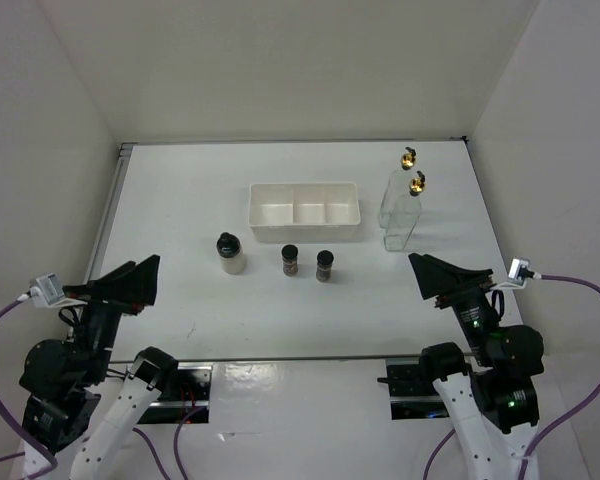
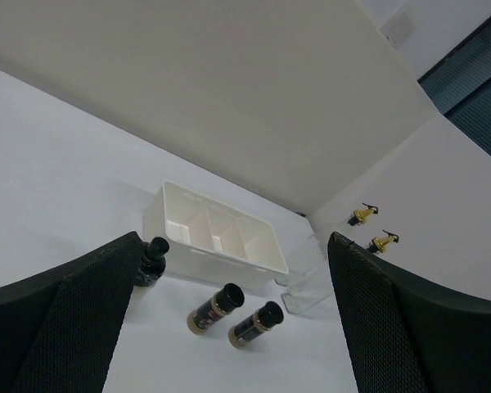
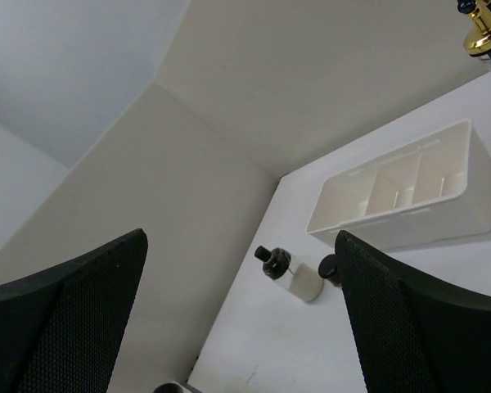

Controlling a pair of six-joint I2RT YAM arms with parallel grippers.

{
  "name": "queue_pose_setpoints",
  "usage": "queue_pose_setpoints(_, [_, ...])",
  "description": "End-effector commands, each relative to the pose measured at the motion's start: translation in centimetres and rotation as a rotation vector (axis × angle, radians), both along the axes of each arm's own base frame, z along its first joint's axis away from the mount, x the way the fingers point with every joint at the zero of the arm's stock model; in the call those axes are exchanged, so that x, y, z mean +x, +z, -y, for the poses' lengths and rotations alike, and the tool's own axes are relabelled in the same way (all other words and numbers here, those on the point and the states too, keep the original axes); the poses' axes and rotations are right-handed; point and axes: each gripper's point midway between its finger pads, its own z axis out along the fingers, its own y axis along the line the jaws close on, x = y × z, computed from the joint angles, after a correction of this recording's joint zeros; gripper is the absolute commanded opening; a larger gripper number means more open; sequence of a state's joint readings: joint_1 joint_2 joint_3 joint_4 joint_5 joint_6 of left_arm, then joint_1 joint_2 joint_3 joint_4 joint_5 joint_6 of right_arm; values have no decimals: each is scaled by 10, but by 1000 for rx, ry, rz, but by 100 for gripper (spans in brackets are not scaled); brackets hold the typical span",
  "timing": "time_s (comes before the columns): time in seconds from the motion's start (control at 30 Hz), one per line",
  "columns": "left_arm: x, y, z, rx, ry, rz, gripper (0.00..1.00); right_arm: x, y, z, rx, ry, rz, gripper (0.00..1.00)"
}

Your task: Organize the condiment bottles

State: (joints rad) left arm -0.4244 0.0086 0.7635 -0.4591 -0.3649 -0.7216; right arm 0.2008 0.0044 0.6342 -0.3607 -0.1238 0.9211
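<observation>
White tabletop, every bottle outside the tray (image 1: 303, 186). Left gripper (image 1: 145, 275) hangs well in front of it, fingers spread and empty. The whitish jar (image 1: 231, 254) stands front-left of the tray, two dark jars (image 1: 290, 261) just in front, and two glass bottles (image 1: 400, 215) at its right end. Right gripper (image 1: 425, 268) is likewise spread; I'd grip glass low (looks top-heavy).

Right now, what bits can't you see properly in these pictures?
Left wrist view: the whitish jar is partly hidden behind the left tool.
Right wrist view: one glass bottle is cut off by the corner; only its gold spout shows.
Top view: labels on the small dark jars are too small to read.
</observation>
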Motion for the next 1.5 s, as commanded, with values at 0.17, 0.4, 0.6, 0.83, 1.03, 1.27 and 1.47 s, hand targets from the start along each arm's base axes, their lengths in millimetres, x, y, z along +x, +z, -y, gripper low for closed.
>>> queue_pose_setpoints(0.17, [-47, 33, 10, -41, -157, 196, 100, -14, 32, 21, -88, -127, 195, 100])
queue_pose_setpoints(0.4, [-51, 52, 22, 34, -199, 327, 100, 7, 44, 28, -120, -198, 193, 100])
queue_pose_setpoints(0.6, [-42, 47, 37, 144, -247, 312, 100, 74, 27, 40, -327, -318, -55, 100])
queue_pose_setpoints(0.83, [36, 26, 59, 311, -225, -82, 100, 132, -3, 62, -534, -448, -304, 100])
queue_pose_setpoints(1.03, [69, 26, 41, 425, -79, -221, 100, 145, 1, 82, -691, -555, -272, 100])
queue_pose_setpoints(1.27, [97, 22, 53, 485, -89, -286, 100, 160, -22, 67, -738, -482, -245, 100])
queue_pose_setpoints(1.47, [106, 24, 56, 503, -81, -250, 100, 179, -29, 51, -829, -396, -217, 100])
